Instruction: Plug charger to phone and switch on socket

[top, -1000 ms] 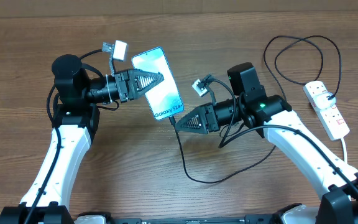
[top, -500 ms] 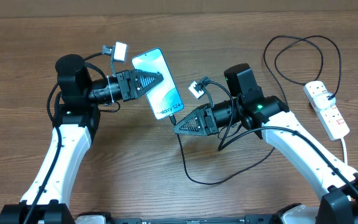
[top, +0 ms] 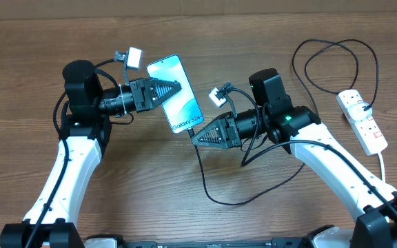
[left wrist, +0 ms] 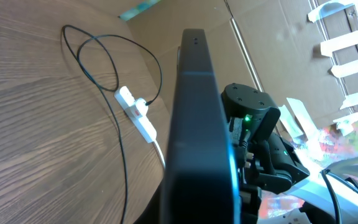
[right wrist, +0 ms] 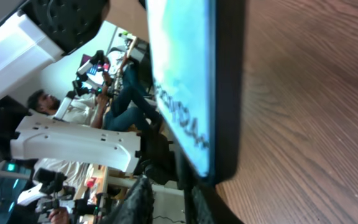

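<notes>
The phone (top: 176,95), its light-blue screen reading "Galaxy S24", is held off the table by my left gripper (top: 168,89), which is shut on its left edge. In the left wrist view the phone (left wrist: 199,124) shows edge-on and dark. My right gripper (top: 195,136) is closing on the plug end of the black charger (top: 207,180), right at the phone's lower end. In the right wrist view the phone (right wrist: 194,81) shows just above my fingers (right wrist: 178,194). I cannot tell whether the plug is seated. The white socket (top: 362,121) lies at the far right.
The charger cable loops on the table in front of me and makes a second loop (top: 336,58) at the back right, ending at the socket. The socket's thick white cord (top: 383,164) runs off toward the front right. The socket also shows in the left wrist view (left wrist: 135,112).
My right gripper has barely moved, closing on the phone's lower end. The left gripper and phone have barely moved.
</notes>
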Available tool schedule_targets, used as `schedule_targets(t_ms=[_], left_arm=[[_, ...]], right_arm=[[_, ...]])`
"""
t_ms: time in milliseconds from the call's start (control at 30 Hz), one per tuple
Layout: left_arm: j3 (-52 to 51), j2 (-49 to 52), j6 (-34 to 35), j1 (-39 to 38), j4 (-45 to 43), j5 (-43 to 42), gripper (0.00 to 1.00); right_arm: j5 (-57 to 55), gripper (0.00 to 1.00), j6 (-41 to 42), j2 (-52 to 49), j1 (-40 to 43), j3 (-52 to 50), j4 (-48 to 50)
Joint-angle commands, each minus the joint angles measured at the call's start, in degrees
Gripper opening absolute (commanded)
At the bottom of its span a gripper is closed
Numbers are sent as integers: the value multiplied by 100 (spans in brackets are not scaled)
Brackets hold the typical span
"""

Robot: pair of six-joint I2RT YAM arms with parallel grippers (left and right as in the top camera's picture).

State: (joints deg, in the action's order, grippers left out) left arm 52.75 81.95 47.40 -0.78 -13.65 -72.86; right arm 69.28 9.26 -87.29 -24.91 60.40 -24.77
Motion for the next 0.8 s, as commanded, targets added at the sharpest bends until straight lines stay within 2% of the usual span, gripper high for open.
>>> schedule_targets(t_ms=[0, 167, 300, 400, 767], left_arm=[[98, 2, -22, -55, -26, -173, 4], [98, 2, 0, -55, -28, -170, 4], [98, 2, 42, -55, -26, -219, 4], [98, 2, 39, -55, -26, -337, 5], [98, 2, -83, -133, -26, -831, 4]], right_arm=[[-175, 20, 52, 7, -103, 31, 24], [-363, 20, 55, 7, -317, 31, 28], [-780, 9, 122, 7, -413, 31, 24], [-780, 4, 120, 7, -391, 31, 28], [-774, 4, 125, 7, -374, 33, 188]])
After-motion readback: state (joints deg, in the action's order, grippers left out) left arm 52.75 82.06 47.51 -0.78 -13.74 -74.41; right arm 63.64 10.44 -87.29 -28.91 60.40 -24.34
